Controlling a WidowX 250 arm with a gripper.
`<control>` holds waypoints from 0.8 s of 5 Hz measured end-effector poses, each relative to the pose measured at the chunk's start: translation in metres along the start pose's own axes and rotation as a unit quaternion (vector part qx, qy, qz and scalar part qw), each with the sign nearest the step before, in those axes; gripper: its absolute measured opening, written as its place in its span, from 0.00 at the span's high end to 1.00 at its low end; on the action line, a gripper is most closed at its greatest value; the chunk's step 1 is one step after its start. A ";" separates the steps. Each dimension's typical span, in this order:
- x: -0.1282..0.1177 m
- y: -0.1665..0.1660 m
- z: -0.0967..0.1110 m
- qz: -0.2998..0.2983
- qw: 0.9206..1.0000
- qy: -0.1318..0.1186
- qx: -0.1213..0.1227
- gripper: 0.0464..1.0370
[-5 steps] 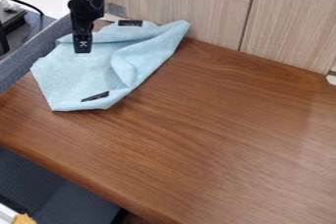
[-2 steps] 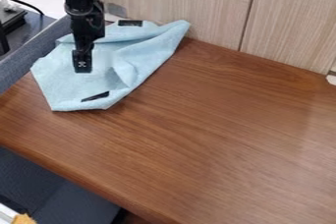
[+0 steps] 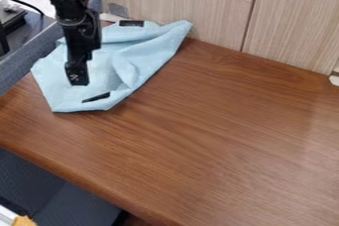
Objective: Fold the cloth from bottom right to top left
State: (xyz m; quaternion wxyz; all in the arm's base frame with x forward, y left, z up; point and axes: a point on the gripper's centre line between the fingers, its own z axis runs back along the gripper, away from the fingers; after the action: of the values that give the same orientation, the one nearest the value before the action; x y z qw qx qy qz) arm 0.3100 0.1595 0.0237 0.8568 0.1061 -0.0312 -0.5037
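As I look down at a slant through my camera, I find the light blue cloth (image 3: pixel 99 69) at the upper left of the brown wooden tabletop (image 3: pixel 232 131). Its long axis runs diagonally, from the blunt lower-left end up to the upper right, where it narrows to a corner that points at the pale wood-grain panel (image 3: pixel 185 2). The right side makes one long slanting edge down from that corner, with a raised, curving fold just inside it. I see one dark patch (image 3: pixel 132 23) at the cloth's top edge and another dark patch (image 3: pixel 96 97) near its bottom edge, this one tilted up to the right.

My black tool (image 3: pixel 77 79) hangs from the arm (image 3: pixel 73 7), which comes in from the upper left, and its tip shows against the left half of the cloth, above and to the left of the lower patch. From here I cannot tell how far open the tool is, or whether it has hold of any fabric.

Further out, a grey padded edge (image 3: pixel 33 54) slants along the tabletop's upper left, with a black cable (image 3: pixel 23 3) beyond it. Below the tabletop's front edge I have a dark cushioned surface (image 3: pixel 39 188) at the lower left, and a small orange thing (image 3: pixel 24 221) in the bottom corner.
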 end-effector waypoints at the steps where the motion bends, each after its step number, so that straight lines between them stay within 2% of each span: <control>1: 0.006 -0.017 -0.001 -0.016 1.000 -0.005 -0.016 0.04; 2: 0.016 -0.031 -0.005 -0.038 0.998 -0.013 -0.038 0.04; 3: 0.023 -0.040 -0.008 -0.049 0.997 -0.025 -0.048 0.04; 4: 0.028 -0.042 -0.011 -0.063 0.996 -0.023 -0.053 0.10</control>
State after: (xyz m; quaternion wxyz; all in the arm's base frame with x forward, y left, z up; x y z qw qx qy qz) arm 0.2891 0.1170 0.0022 0.8267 0.0507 -0.0174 -0.5600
